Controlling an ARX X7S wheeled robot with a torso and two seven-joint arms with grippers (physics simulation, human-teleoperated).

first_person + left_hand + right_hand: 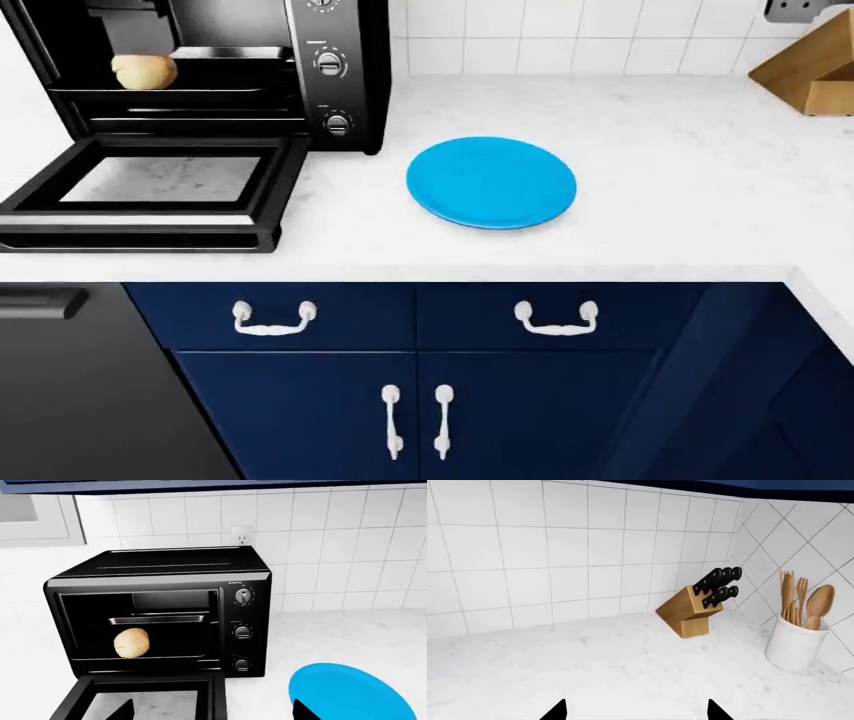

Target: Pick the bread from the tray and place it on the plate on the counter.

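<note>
The bread (pixel 132 642) is a golden-tan roll inside the open black toaster oven (pixel 167 570), at the left of its cavity. The silvery-grey tray (pixel 160 619) shows as a rim behind it. In the head view the bread (pixel 143 71) lies at the tray's (pixel 240 68) left end. The blue plate (pixel 490 182) lies bare on the white counter (pixel 667 200), right of the oven; it also shows in the left wrist view (pixel 350 692). My left gripper (pixel 213 712) is open and empty, in front of the oven's lowered door. My right gripper (pixel 635 712) is open and empty over bare counter.
The oven's glass door (pixel 160 185) lies open flat over the counter's front left. A wooden knife block (pixel 697 607) and a white crock of wooden utensils (pixel 794 647) stand at the back right by the tiled wall. Navy cabinets (pixel 414 380) are below.
</note>
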